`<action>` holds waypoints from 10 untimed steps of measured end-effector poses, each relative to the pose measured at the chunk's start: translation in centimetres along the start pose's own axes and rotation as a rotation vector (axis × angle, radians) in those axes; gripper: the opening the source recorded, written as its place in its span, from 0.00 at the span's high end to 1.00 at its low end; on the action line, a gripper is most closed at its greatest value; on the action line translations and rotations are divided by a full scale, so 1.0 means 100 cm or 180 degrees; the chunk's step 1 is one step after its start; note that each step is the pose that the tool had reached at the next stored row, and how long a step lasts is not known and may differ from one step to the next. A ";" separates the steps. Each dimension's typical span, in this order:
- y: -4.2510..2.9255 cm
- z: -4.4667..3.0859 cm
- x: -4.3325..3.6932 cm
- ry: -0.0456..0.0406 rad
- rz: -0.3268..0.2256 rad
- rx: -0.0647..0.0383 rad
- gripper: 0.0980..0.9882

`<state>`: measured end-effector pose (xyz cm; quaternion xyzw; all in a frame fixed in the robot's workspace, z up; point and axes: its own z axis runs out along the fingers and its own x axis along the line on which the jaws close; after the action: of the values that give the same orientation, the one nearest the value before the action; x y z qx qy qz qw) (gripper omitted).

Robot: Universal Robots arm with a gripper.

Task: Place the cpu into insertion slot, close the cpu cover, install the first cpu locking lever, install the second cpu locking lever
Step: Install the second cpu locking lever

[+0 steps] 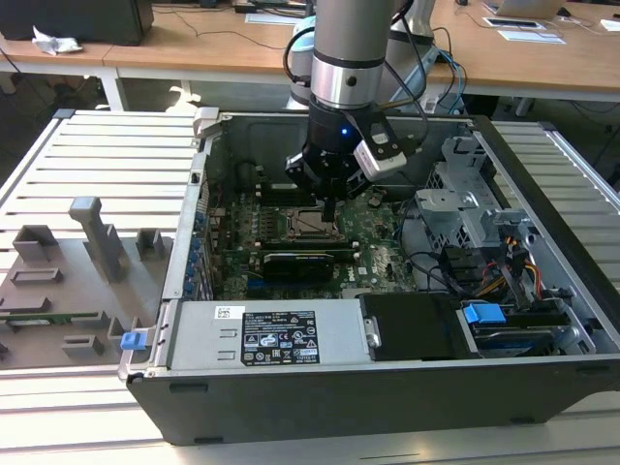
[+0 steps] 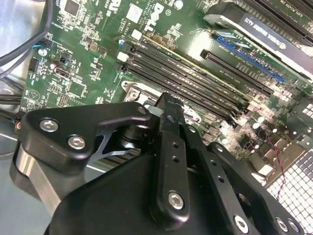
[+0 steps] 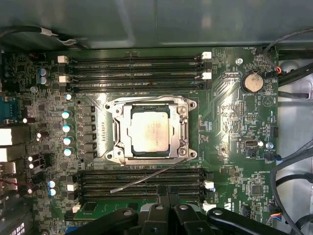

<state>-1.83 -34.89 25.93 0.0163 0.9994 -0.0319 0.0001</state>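
Black gripper (image 2: 168, 110) linkages crowd the near part of the second wrist view, and its fingers (image 2: 171, 127) stand pressed together with nothing between them, their tips just above the green motherboard (image 2: 88, 58) beside the long black memory slots (image 2: 195, 73). From the exterior view the arm (image 1: 351, 48) comes straight down into the open computer case (image 1: 387, 387), wrist vertical, with the gripper (image 1: 330, 211) at the socket's edge on the exterior view's right.

Seen in the first wrist view, the cpu (image 3: 150, 131) lies flat in the insertion slot (image 3: 128, 151), its pale metal top showing through the square opening of the cpu cover (image 3: 126, 128), which is folded down flat around it. One thin locking lever (image 3: 146, 178) sticks out at an angle over the memory slots nearest the gripper, not latched; the other lever (image 3: 149, 97) runs along the far edge of the socket. The case rests on a slatted worktop (image 1: 107, 155).
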 end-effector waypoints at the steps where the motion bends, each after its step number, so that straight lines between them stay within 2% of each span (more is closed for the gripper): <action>1: -0.0001 0.0003 0.0000 0.0001 0.0000 -0.0005 0.99; 2: 0.0000 0.0005 -0.0001 0.0002 -0.0001 -0.0039 0.99; 4: 0.0000 0.0005 0.0000 0.0006 0.0000 -0.0173 0.99; 5: 0.0000 0.0005 0.0000 0.0009 0.0000 -0.0270 0.99; 6: -0.0002 0.0005 0.0000 0.0012 0.0000 -0.0348 0.99; 7: -0.0015 0.0006 0.0001 0.0013 0.0000 -0.0384 0.99; 10: -0.0076 0.0018 0.0011 0.0013 0.0000 -0.0389 0.99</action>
<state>-1.96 -35.66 25.80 0.0163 0.9994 0.0293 -0.0010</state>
